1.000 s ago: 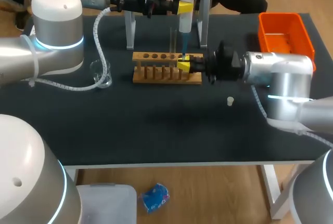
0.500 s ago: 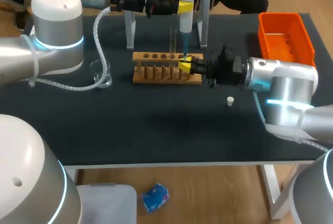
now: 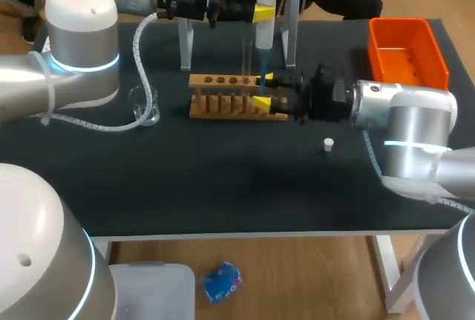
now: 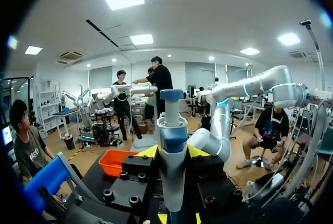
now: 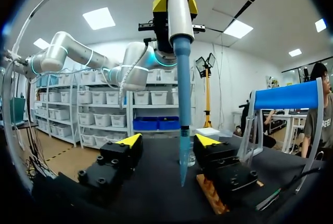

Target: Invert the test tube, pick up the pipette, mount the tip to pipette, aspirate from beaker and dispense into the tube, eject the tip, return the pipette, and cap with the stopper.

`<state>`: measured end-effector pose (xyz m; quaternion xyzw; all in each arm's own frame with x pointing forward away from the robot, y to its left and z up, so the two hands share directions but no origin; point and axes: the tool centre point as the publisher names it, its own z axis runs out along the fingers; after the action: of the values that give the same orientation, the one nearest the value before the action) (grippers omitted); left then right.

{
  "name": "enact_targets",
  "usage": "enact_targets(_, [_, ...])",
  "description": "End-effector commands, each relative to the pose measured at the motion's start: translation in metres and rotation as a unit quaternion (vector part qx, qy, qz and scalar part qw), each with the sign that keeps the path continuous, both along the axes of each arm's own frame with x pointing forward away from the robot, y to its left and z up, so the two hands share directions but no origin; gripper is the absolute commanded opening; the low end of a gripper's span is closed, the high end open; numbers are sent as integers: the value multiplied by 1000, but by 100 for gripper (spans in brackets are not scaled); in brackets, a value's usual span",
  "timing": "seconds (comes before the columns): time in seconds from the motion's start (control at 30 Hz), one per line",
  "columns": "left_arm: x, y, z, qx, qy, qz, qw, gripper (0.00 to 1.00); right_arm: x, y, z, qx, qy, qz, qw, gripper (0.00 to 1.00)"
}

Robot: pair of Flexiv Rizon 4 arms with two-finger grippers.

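Left gripper (image 3: 261, 12), upper centre of the head view, is clamped on the white body of the pipette (image 3: 265, 32). In the left wrist view the pipette stands upright between the two yellow fingertips (image 4: 150, 152), which press on it from both sides. The blue pipette tip (image 3: 261, 64) is mounted and points straight down over the right end of the wooden test tube rack (image 3: 223, 106), centre of frame. Right gripper (image 3: 263, 90) comes in level from the right with its fingers apart, one yellow tip on each side of the blue tip. In the right wrist view there is a clear gap on both sides, so there is no contact. A clear test tube (image 3: 246, 56) stands upright in the rack just left of the pipette tip. The tip end is beside the tube, not over its mouth. The beaker (image 3: 145, 106) sits at left of centre on the black table (image 3: 223, 186), well apart from the rack. A small white stopper (image 3: 328, 143) lies on the table right of centre, below the right arm's wrist. An orange bin (image 3: 436, 56) is at upper right. The pipette stand (image 3: 289, 38) is behind the rack, and the pipette is held in the left gripper.
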<state>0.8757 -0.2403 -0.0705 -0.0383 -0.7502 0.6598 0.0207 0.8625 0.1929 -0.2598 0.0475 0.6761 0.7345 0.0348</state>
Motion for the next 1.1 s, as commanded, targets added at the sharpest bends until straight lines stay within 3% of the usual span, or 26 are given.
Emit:
enact_targets(0.03, [0,0,0,-1,-1,0,1000,0,0,-8,-1,-2,-1,23,1000,100])
enact_targets(0.67, [0,0,0,-1,-1,0,1000,0,-17,-60,-5,-33,-7,59,998,100])
enact_targets(0.8, [0,0,0,-1,-1,0,1000,0,-22,-65,-10,-56,-15,71,996,100])
enact_targets(1.1, [0,0,0,-1,-1,0,1000,0,-22,-65,-10,-56,-15,71,996,100])
